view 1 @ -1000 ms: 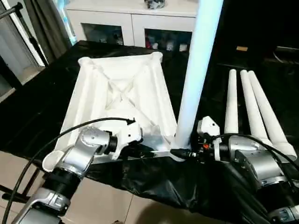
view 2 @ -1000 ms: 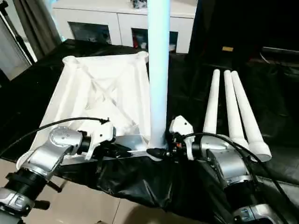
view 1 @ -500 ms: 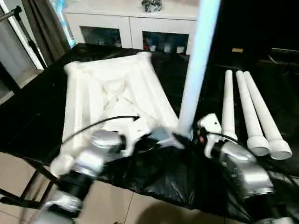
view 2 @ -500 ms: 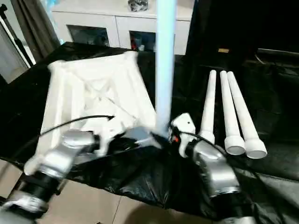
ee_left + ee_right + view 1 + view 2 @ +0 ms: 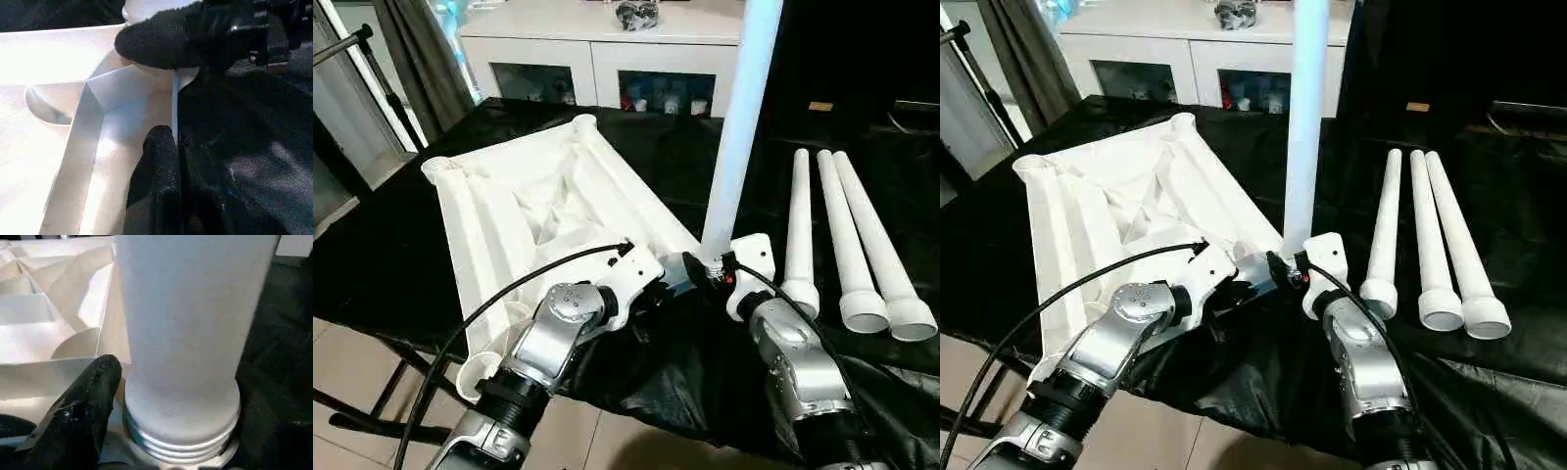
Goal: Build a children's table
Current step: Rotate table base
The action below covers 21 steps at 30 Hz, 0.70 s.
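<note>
Tabletop (image 5: pixel 524 211) rim was clamped by the left pincer (image 5: pixel 172 142); the upright leg (image 5: pixel 736 137), flanked by the right pincer (image 5: pixel 161 396), apparently parted, needed screwing into the corner socket.

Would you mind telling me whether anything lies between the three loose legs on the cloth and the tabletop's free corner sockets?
Nothing visible blocks them: the three loose legs lie on bare black cloth beside the tabletop, apart from it.

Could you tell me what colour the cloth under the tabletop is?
Black; the cloth shows best in the left eye view, spread beneath the white tabletop.
</note>
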### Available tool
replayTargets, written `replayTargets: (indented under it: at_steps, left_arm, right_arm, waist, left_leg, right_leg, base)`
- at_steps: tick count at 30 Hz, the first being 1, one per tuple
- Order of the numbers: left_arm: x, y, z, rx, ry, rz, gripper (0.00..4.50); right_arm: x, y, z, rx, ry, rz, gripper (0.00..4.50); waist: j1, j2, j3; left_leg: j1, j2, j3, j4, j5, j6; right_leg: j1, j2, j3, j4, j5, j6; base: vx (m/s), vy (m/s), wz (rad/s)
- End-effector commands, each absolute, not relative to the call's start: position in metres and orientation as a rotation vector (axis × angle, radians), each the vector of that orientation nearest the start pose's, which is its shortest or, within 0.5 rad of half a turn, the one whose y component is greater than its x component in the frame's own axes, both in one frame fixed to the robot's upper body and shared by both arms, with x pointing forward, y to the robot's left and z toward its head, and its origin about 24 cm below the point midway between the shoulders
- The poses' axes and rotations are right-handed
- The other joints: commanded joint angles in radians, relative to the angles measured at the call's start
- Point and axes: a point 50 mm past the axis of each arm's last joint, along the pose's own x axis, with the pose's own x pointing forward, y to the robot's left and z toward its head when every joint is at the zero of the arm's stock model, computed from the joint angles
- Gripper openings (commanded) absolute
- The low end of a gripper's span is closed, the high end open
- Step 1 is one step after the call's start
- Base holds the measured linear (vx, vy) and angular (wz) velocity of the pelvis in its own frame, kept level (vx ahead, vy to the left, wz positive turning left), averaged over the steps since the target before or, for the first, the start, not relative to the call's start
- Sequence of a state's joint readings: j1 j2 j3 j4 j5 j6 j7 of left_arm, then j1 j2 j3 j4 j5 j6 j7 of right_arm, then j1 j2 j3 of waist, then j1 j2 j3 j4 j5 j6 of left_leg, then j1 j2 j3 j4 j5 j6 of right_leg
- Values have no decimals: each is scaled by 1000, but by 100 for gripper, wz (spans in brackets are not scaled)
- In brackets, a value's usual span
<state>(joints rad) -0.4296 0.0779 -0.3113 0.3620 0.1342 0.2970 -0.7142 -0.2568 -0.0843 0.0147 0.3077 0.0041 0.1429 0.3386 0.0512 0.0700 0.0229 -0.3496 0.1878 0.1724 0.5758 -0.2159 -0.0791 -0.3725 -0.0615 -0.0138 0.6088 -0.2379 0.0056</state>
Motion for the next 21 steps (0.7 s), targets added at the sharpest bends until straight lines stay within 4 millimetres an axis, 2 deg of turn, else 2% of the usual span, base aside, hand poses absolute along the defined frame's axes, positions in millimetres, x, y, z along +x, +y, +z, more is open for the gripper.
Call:
replayTargets:
  at_steps: [1, 3, 4, 6, 7, 8, 12, 14, 16, 17, 18, 19, 20, 21]
  left_arm:
    - [292, 43, 27, 312, 364, -1025, 0]
    - [293, 45, 27, 318, 360, -1026, 0]
    - [293, 45, 27, 317, 360, -1027, 0]
    - [293, 45, 27, 320, 357, -1026, 0]
    - [294, 46, 27, 322, 353, -1023, 0]
    - [296, 47, 27, 326, 349, -1017, 0]
    - [303, 51, 30, 304, 332, -973, 0]
    - [304, 51, 32, 281, 328, -976, 55]
    - [307, 53, 39, 276, 281, -967, 58]
    - [308, 54, 44, 265, 255, -959, 69]
    - [310, 55, 48, 239, 240, -949, 85]
    - [312, 58, 55, 214, 216, -928, 85]
    - [317, 65, 63, 191, 194, -886, 85]
    - [320, 71, 69, 178, 180, -855, 85]
  right_arm:
    - [287, -111, 12, -69, 277, 520, 387]
    - [282, -127, 19, -100, 262, 561, 387]
    - [281, -130, 20, -106, 259, 577, 387]
    - [276, -139, 24, -125, 252, 612, 387]
    - [274, -148, 28, -133, 248, 624, 387]
    - [272, -157, 32, -143, 247, 634, 387]
    - [264, -186, 47, -184, 263, 676, 387]
    - [260, -193, 51, -195, 273, 697, 392]
    - [254, -201, 57, -198, 294, 737, 392]
    - [251, -202, 59, -195, 304, 760, 392]
    - [249, -201, 59, -196, 311, 779, 392]
    - [248, -199, 59, -199, 321, 792, 392]
    - [248, -195, 57, -207, 332, 795, 392]
    - [248, -191, 55, -214, 340, 794, 392]
  waist:
    - [-3, -22, -25]
    - [2, -21, -25]
    - [3, -28, -25]
    - [11, -28, -28]
    - [11, -33, -28]
    - [11, -32, -29]
    - [13, -35, -26]
    - [11, -39, -26]
    - [15, -36, -28]
    - [15, -36, -33]
    - [14, -39, -38]
    - [17, -33, -43]
    - [13, -33, -48]
    - [11, -35, -48]
  left_leg:
    - [-7, 34, -13, -75, -183, 25]
    - [-4, 36, -13, -74, -188, 27]
    - [-3, 36, -12, -72, -184, 32]
    - [-10, 35, -12, -67, -134, 52]
    - [-10, 34, -11, -66, -128, 55]
    - [-11, 33, -11, -64, -122, 60]
    - [-12, 33, -12, -65, -139, 74]
    - [-13, 33, -12, -63, -135, 78]
    - [-14, 34, -13, -60, -119, 87]
    - [-14, 35, -13, -55, -94, 96]
    - [-22, 31, -14, -49, -48, 108]
    - [-23, 33, -16, -44, -4, 118]
    - [-29, 32, -18, -38, 40, 129]
    - [-27, 31, -17, -36, 49, 131]
  right_leg:
    - [28, -65, 34, -91, -146, -169]
    - [28, -65, 35, -93, -162, -157]
    - [29, -63, 36, -93, -152, -154]
    - [33, -64, 35, -85, -77, -155]
    - [35, -63, 35, -86, -67, -154]
    - [35, -64, 34, -83, -59, -157]
    - [35, -65, 32, -90, -129, -146]
    - [34, -65, 33, -92, -146, -149]
    - [37, -64, 33, -90, -127, -153]
    - [37, -63, 33, -84, -70, -163]
    - [43, -62, 31, -73, 19, -175]
    - [42, -61, 30, -61, 117, -190]
    - [44, -58, 26, -48, 230, -212]
    - [43, -56, 25, -46, 272, -220]
  base:
    - [0, 0, 0]
    - [0, 0, 0]
    - [0, 0, 0]
    - [0, 0, 0]
    - [0, 0, 0]
    - [0, 0, 0]
    - [0, 0, 0]
    - [0, 0, 0]
    - [0, 0, 0]
    - [0, 0, 0]
    - [0, 0, 0]
    - [0, 0, 0]
    - [0, 0, 0]
    - [0, 0, 0]
